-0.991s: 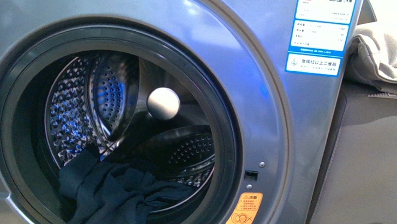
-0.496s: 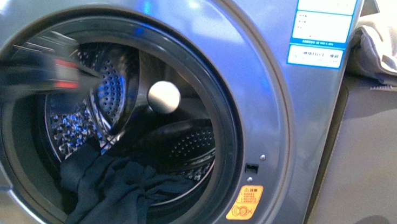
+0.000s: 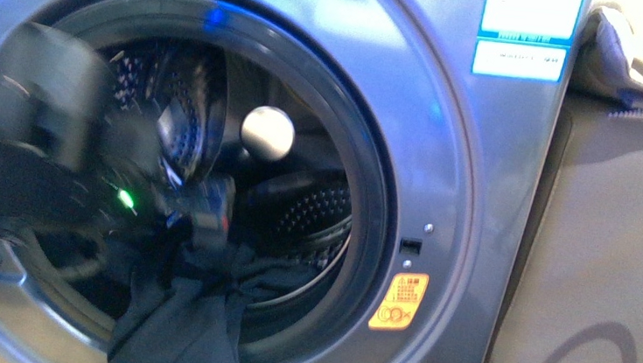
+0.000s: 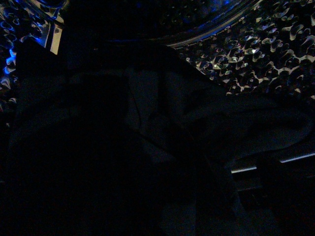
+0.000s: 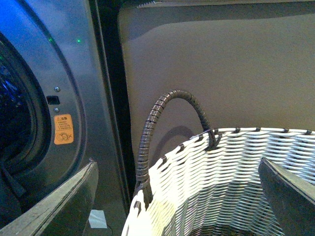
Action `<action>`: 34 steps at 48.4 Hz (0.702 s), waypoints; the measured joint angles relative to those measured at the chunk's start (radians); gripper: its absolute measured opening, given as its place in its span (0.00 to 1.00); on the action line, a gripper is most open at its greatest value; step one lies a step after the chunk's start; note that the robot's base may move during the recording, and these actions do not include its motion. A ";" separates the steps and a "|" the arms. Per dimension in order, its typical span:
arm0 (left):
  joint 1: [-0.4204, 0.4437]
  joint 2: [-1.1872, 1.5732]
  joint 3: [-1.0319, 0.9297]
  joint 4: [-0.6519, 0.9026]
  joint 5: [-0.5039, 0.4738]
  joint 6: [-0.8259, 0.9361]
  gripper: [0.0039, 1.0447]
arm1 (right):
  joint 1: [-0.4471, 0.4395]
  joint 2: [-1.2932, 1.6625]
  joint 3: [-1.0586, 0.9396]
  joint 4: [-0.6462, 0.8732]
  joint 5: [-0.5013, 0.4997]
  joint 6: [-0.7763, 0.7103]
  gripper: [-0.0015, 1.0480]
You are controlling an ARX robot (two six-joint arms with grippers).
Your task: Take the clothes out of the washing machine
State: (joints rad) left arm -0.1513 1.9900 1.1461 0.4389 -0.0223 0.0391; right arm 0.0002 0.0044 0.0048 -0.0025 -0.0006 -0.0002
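At the mouth of the washing machine (image 3: 443, 157), the clothes (image 3: 182, 327) lie uncollected, left claw (image 3: 208, 215) over them, grip unclear; right claw (image 5: 177, 194) wide open, empty.

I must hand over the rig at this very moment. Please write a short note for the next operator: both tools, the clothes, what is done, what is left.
Left tool: inside the open washing machine, just above the clothes; too blurred to tell if open or shut.
Right tool: open, empty, above the white woven basket beside the machine.
Clothes: low in the machine, part hanging over the front rim.
Done: porthole open, left arm at the garment.
Left: grasp, pull out, probably into the basket.
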 joint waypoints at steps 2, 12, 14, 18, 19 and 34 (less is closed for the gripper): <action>-0.002 0.016 0.016 -0.004 -0.004 0.004 0.94 | 0.000 0.000 0.000 0.000 0.000 0.000 0.93; -0.002 0.105 0.130 -0.067 -0.029 -0.004 0.94 | 0.000 0.000 0.000 0.000 0.000 0.000 0.93; -0.001 0.127 0.155 -0.085 -0.030 -0.012 0.94 | 0.000 0.000 0.000 0.000 0.000 0.000 0.93; 0.002 0.165 0.196 -0.116 -0.023 -0.034 0.94 | 0.000 0.000 0.000 0.000 0.000 0.000 0.93; 0.003 0.176 0.206 -0.126 -0.021 -0.041 0.94 | 0.000 0.000 0.000 0.000 0.000 0.000 0.93; 0.008 0.257 0.306 -0.206 0.023 -0.122 0.94 | 0.000 0.000 0.000 0.000 0.000 0.000 0.93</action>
State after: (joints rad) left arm -0.1436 2.2467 1.4517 0.2333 0.0002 -0.0834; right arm 0.0002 0.0044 0.0048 -0.0025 -0.0006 -0.0002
